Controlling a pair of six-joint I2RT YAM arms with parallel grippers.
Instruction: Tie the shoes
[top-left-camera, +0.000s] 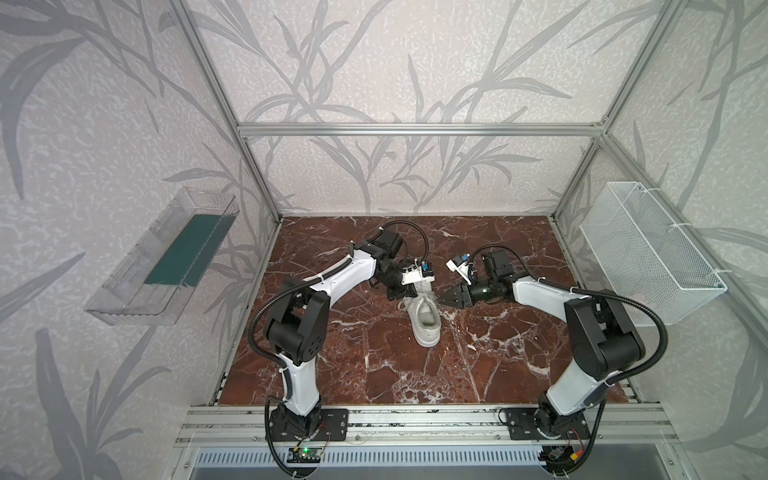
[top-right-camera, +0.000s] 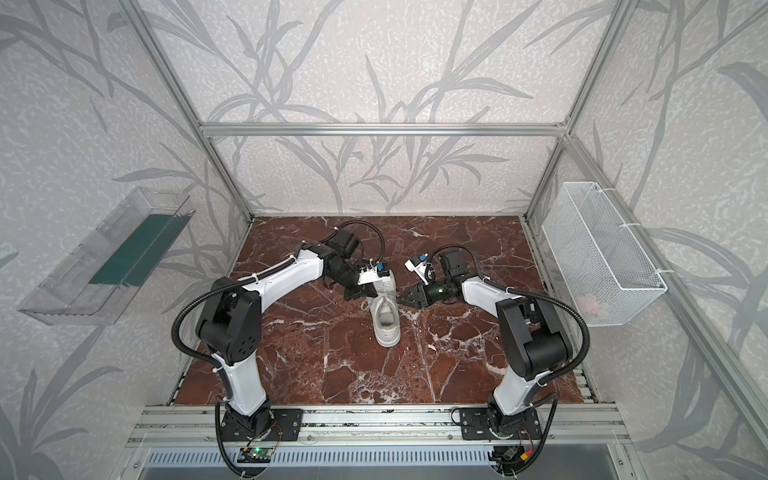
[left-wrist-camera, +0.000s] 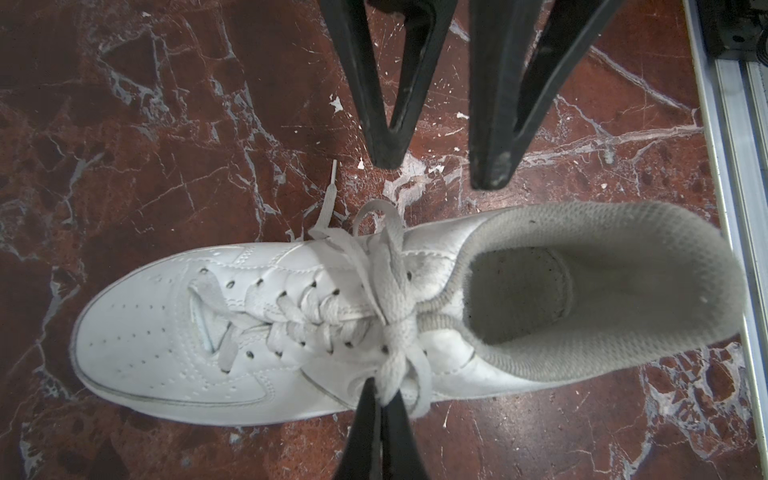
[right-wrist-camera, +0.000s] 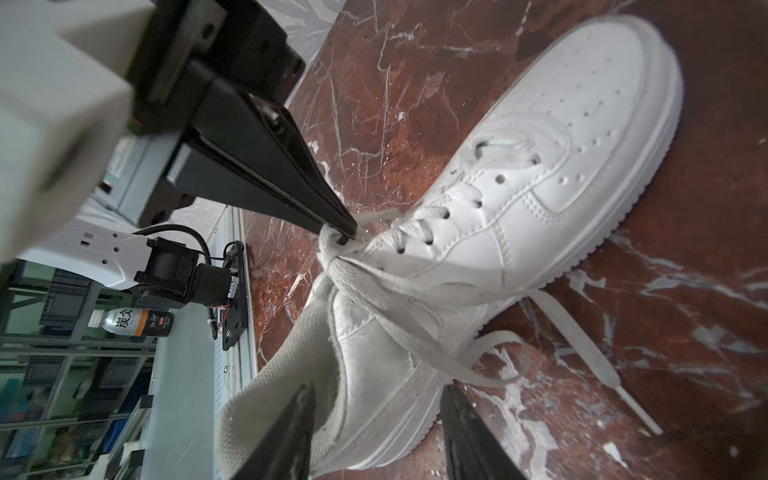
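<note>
Left wrist view showed my left jaws gripping one lace loop (left-wrist-camera: 390, 370), the free loop (left-wrist-camera: 378, 204) just beside my open right jaws.

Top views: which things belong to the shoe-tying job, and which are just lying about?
Job:
- all-white low-top sneaker
- its off-white flat laces
- left gripper, shut on a lace loop
- right gripper, open beside the sneaker

Lying about:
- clear plastic wall tray with green liner
- white wire mesh basket
</note>
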